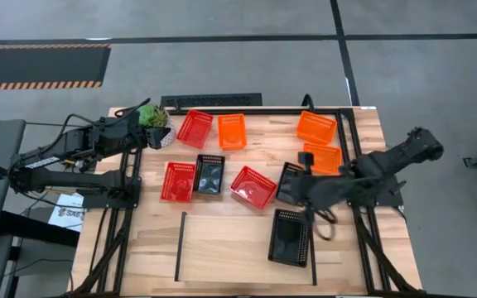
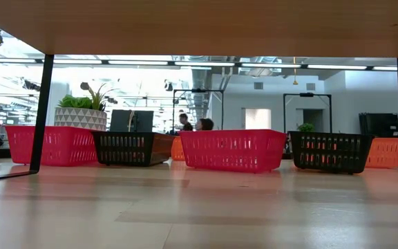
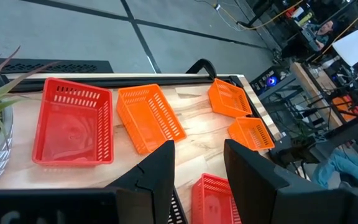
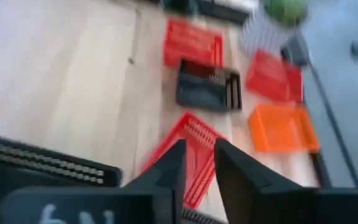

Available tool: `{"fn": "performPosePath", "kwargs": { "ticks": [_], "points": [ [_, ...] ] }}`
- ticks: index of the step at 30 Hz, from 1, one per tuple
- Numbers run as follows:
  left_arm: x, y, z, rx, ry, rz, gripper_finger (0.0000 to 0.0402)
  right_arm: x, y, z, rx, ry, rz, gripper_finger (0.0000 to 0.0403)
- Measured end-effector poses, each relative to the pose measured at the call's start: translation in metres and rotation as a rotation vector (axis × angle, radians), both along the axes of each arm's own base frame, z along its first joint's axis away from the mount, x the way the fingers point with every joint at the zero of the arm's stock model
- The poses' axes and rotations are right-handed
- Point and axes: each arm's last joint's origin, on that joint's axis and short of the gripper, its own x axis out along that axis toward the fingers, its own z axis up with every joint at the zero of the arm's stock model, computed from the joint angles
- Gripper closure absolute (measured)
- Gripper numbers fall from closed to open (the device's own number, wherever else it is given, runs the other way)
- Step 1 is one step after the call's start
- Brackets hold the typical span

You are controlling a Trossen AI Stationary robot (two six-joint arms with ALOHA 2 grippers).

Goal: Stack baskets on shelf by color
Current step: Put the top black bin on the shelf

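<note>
Several mesh baskets stand on the table. A red one [image 1: 195, 128] and three orange ones [image 1: 231, 131] [image 1: 316, 127] [image 1: 322, 157] are at the far side. Red [image 1: 178, 180], black [image 1: 209, 174], red [image 1: 253, 186] and black [image 1: 291, 182] sit in the middle row. One black basket [image 1: 290, 237] rests on the shelf plank [image 1: 230, 248] by its right rail. My right gripper [image 4: 199, 165] is closing above the middle-right black basket and faces the red one [image 4: 188, 155]. My left gripper [image 3: 197, 162] is open and waits beside the plant, facing the far baskets [image 3: 73, 121].
A potted green plant [image 1: 151, 116] stands at the far left corner, next to my left gripper. A black tube frame [image 1: 350, 141] runs round the table's far and right sides. Two thin black rails [image 1: 179, 247] [image 1: 313, 248] bound the shelf. Bare plank lies left of the shelved basket.
</note>
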Motion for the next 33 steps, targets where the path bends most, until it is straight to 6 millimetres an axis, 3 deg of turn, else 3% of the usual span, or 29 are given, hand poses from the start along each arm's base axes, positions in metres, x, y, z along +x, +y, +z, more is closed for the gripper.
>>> {"fn": "performPosePath", "kwargs": {
  "ticks": [8,14,22,33],
  "points": [
    [0.0,0.0,0.0,-0.001,0.0,-0.002,0.0275,0.027,0.008,-0.044,-0.025,0.244,-0.033,0.0394],
    [0.0,0.0,0.0,-0.005,-0.001,-0.009,0.0275,0.039,0.017,-0.064,-0.032,0.332,-0.009,0.0378],
    [0.0,-0.001,0.0,-0.01,0.003,-0.026,0.0275,0.043,0.023,-0.066,0.052,0.363,0.087,0.0398],
    [0.0,-0.001,-0.001,-0.002,0.012,-0.03,0.0275,0.039,0.035,-0.061,0.085,0.341,0.22,0.0388]
  ]
}}
